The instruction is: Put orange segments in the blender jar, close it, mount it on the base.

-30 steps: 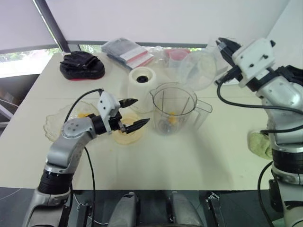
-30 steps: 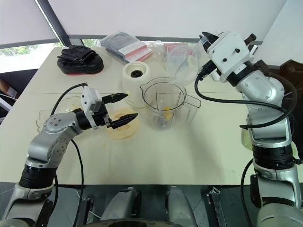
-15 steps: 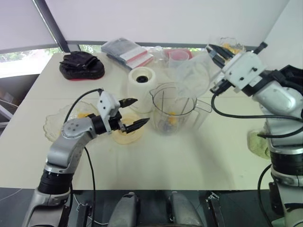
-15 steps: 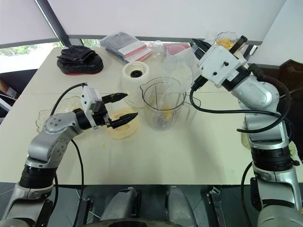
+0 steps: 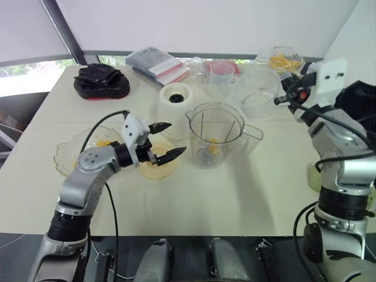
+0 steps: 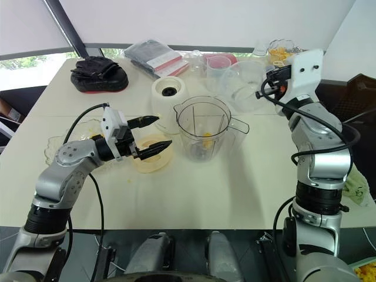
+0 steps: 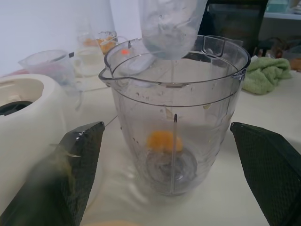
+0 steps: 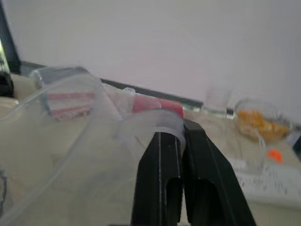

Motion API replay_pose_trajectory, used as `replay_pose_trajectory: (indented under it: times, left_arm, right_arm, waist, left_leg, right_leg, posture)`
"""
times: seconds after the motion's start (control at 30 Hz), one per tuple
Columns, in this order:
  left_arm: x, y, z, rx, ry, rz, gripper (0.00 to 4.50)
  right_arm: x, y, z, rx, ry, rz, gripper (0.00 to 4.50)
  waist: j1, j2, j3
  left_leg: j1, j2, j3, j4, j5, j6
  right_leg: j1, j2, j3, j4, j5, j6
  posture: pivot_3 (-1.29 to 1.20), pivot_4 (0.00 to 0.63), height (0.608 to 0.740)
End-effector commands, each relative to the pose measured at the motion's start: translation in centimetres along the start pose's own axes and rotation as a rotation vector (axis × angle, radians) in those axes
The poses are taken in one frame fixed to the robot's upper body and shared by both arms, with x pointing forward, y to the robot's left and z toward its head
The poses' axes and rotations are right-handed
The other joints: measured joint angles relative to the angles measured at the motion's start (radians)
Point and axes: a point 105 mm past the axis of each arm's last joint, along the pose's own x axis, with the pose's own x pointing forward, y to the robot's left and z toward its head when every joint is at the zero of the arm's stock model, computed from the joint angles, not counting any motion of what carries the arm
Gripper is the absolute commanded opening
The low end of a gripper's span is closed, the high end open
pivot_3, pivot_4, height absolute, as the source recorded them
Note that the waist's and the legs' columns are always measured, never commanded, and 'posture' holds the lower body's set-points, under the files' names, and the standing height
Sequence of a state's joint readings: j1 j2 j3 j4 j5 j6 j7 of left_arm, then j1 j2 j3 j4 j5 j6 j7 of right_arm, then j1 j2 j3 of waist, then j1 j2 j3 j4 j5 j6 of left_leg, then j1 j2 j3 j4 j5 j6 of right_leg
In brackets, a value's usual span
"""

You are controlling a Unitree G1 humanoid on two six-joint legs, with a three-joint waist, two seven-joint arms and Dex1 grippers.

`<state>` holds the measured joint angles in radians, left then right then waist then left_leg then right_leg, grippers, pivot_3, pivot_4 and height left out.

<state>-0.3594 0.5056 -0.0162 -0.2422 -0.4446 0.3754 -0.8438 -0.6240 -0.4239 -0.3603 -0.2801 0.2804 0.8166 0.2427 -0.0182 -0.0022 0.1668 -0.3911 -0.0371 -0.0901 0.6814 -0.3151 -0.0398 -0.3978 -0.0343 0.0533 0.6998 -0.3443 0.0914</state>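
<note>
The clear blender jar (image 5: 214, 134) stands upright and uncovered at mid-table, with one orange segment (image 7: 162, 140) at its bottom. Behind it to the left is the white blender base (image 5: 176, 98). My left gripper (image 5: 175, 138) hovers open and holding nothing just left of the jar, above a yellow dish (image 5: 156, 168). My right gripper (image 8: 181, 129) is shut on the rim of a clear plastic bowl (image 5: 257, 94), held well above the table at the back right, away from the jar. A glass bowl of orange segments (image 5: 281, 59) sits at the far right rear.
A glass dish (image 5: 73, 151) with orange bits lies at the left. At the back are a black bundle (image 5: 101, 80), stacked packets (image 5: 158, 64) and a clear measuring cup (image 5: 218, 73) with something pink behind it. A green cloth (image 5: 320, 176) lies by the right edge.
My right arm turned the clear bowl away from the jar and lowered it a little. The left arm and the jar have not moved.
</note>
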Motion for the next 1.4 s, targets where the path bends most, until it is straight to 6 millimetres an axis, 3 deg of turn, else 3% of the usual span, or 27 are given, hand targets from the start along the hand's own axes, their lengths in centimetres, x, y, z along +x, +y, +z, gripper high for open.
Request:
replay_pose_trajectory:
  times: [0.03, 0.27, 0.6, 0.97, 1.4]
  left_arm:
    - [0.0, 0.3, 1.1, 0.046, -0.027, 0.007, 4.5]
    - [0.0, 0.4, 1.1, 0.049, -0.023, 0.005, 4.5]
    - [-0.4, 0.4, 1.2, 0.052, -0.01, 0.01, 4.5]
    - [-0.7, 0.2, 1.1, 0.058, 0.001, 0.023, 4.5]
    - [-1.2, 0.2, 1.2, 0.064, 0.005, 0.049, 4.5]
  right_arm:
    - [-0.8, -2.0, 2.5, 0.201, -0.098, -0.106, 0.04]
    - [-2.6, -6.9, -1.8, 0.469, -0.081, -0.427, 0.04]
    - [-5.9, -11.1, -9.3, 0.473, -0.062, -0.717, 0.04]
    - [-5.4, -12.2, -12.7, 0.438, -0.019, -0.754, 0.04]
    - [-4.4, -12.8, -14.0, 0.407, 0.007, -0.757, 0.04]
  waist:
    - [-0.001, 0.0, 0.0]
    - [0.002, 0.0, 0.0]
    - [-0.013, 0.001, 0.0]
    - [-0.027, 0.002, 0.0]
    - [-0.027, 0.002, 0.0]
  left_leg:
    - [0.0, 0.0, 0.0, 0.0, 0.0, 0.0]
    - [0.0, -0.001, 0.0, 0.0, 0.0, 0.0]
    - [0.0, 0.0, 0.002, -0.001, 0.0, 0.0]
    - [0.0, 0.0, 0.002, -0.001, 0.0, 0.0]
    - [0.0, 0.0, 0.002, -0.001, 0.0, 0.0]
  right_leg:
    - [0.0, 0.0, 0.0, 0.0, 0.0, 0.0]
    - [0.0, -0.001, 0.0, 0.0, 0.0, 0.0]
    - [-0.001, 0.0, 0.001, 0.001, 0.0, 0.0]
    - [-0.001, 0.001, 0.001, 0.001, 0.0, 0.0]
    - [0.0, 0.001, 0.001, 0.001, 0.0, 0.0]
  posture:
    - [0.0, 0.15, 0.74]
    - [0.0, 0.15, 0.74]
    - [0.0, 0.15, 0.74]
    - [0.0, 0.15, 0.74]
    - [0.0, 0.15, 0.74]
